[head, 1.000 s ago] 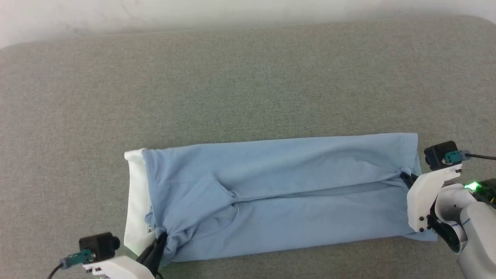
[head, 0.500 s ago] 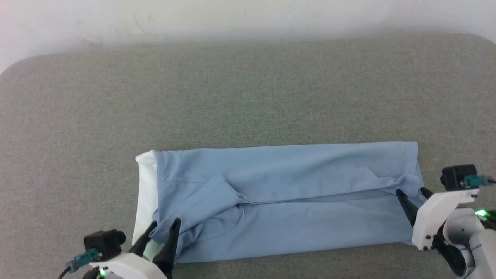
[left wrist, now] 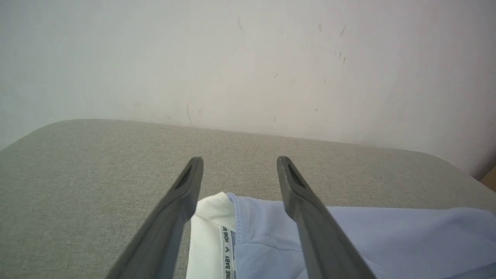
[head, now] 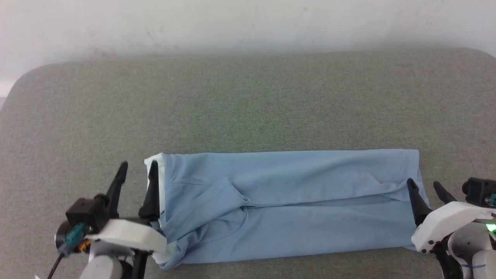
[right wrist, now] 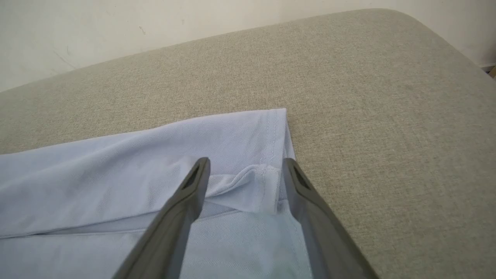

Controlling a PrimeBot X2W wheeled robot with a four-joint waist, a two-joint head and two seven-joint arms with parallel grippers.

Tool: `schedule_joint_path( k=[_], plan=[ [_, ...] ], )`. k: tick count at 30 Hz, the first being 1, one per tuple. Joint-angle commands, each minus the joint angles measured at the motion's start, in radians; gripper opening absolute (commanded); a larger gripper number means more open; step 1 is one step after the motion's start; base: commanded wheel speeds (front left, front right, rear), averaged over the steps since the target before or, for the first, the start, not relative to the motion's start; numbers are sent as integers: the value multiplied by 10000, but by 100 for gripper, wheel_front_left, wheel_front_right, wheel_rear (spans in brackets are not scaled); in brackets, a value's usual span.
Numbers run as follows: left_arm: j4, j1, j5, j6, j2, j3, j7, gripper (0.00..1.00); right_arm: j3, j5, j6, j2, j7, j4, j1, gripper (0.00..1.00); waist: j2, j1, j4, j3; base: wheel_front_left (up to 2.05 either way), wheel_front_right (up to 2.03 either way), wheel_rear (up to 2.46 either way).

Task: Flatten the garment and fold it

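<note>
The garment [head: 286, 201], a light blue shirt, lies folded lengthwise into a long band across the grey padded table [head: 248, 104]. Its white collar end [head: 155, 166] points left and its hem end right. My left gripper [head: 138, 168] stands open at the collar end, holding nothing. In the left wrist view the collar [left wrist: 211, 232] with its label shows between the fingers, below my left gripper [left wrist: 239, 161]. My right gripper [head: 423, 184] is open over the hem corner. In the right wrist view my right gripper [right wrist: 246, 162] has a folded hem flap [right wrist: 252, 186] lying between its fingers, not gripped.
A pale wall [head: 248, 23] runs behind the table's far edge. Rounded table corners show at the far left [head: 23, 81] and far right [right wrist: 410, 19]. Bare grey surface stretches beyond the garment and to both sides of it.
Both grippers were shut on the garment's two ends and have opened and let it go. The left gripper moved up beside the collar end. The camera has tilted, shifting the whole scene downward.
</note>
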Motion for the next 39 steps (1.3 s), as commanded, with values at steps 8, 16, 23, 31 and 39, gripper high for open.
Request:
schedule_joint_path(
  k=[8, 16, 23, 31, 39],
  plan=[
    [17, -1066, 1677, -71, -663, 1020, -92, 100, -1174, -552, -9, 463, 596, 684, -917, 100, 0, 1, -104, -39, 0, 0, 0],
    [248, -1155, 2248, -323, -1230, 1620, -94, 100, -1858, -601, -9, 474, 1760, 2541, -1843, 100, 0, 1, -121, -35, 0, 0, 0],
    [537, -1127, 2546, -647, -1512, 2035, -94, 100, -1999, -1196, -9, 475, 2726, 3704, -2494, 100, 0, 1, -90, 34, 0, 0, 0],
    [705, -1199, 2791, -1017, -1722, 2352, -95, 100, -1783, -1424, -9, 476, 3674, 4537, -2993, 49, 0, 1, -37, 190, 0, 0, 0],
    [781, -1225, 3001, -1197, -1945, 2472, -95, 100, -1844, -1583, -9, 476, 4058, 4511, -3005, 0, 0, 1, 3, 206, 0, 0, 0]
  ],
)
